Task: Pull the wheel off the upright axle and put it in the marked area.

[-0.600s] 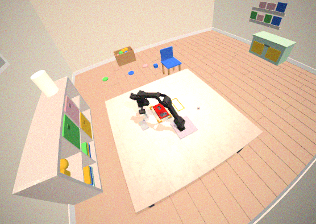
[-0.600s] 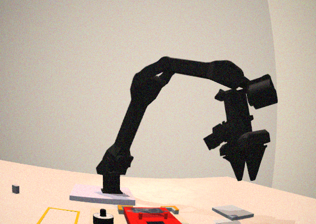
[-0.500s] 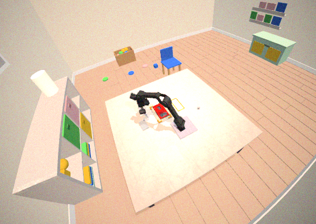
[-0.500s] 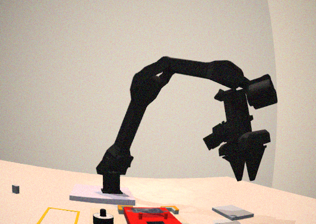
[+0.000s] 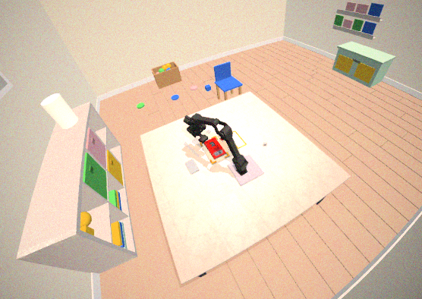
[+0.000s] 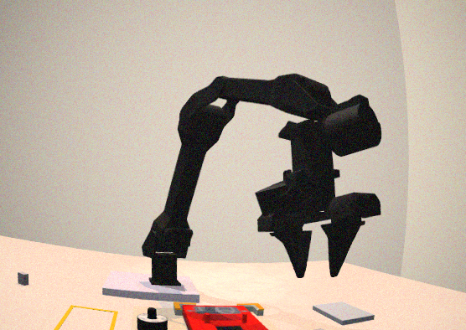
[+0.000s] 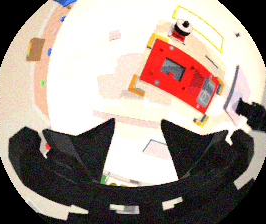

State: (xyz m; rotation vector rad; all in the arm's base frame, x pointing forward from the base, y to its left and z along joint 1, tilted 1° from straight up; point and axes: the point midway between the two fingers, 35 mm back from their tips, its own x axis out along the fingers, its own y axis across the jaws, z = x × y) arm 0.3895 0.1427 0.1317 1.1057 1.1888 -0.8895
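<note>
The wheel point(image 6: 152, 326) point(image 7: 184, 31) is a short black cylinder with a white top face. It sits around the upright axle point(image 6: 152, 312) point(image 7: 187, 23), whose black tip stands out above it. The marked area point(image 5: 240, 137) point(image 6: 95, 309) point(image 7: 178, 6) is a yellow outline on the table beside the wheel, with nothing inside it. My gripper point(image 6: 317, 276) point(image 7: 138, 121) is open and empty. It points down, high above the table and well to the side of the wheel, across the red panel from it. The wheel is too small to make out in the top view.
A red panel point(image 5: 208, 143) point(image 7: 155, 57) with orange corner brackets lies beside the wheel. A flat grey slab point(image 5: 192, 166) point(image 6: 344, 312) point(image 7: 156, 148) lies on the gripper's side. The arm's base stands on a pale plate point(image 5: 252, 173) point(image 6: 121, 283). A small grey cube point(image 5: 265, 144) point(image 6: 23, 278) lies beyond the outline.
</note>
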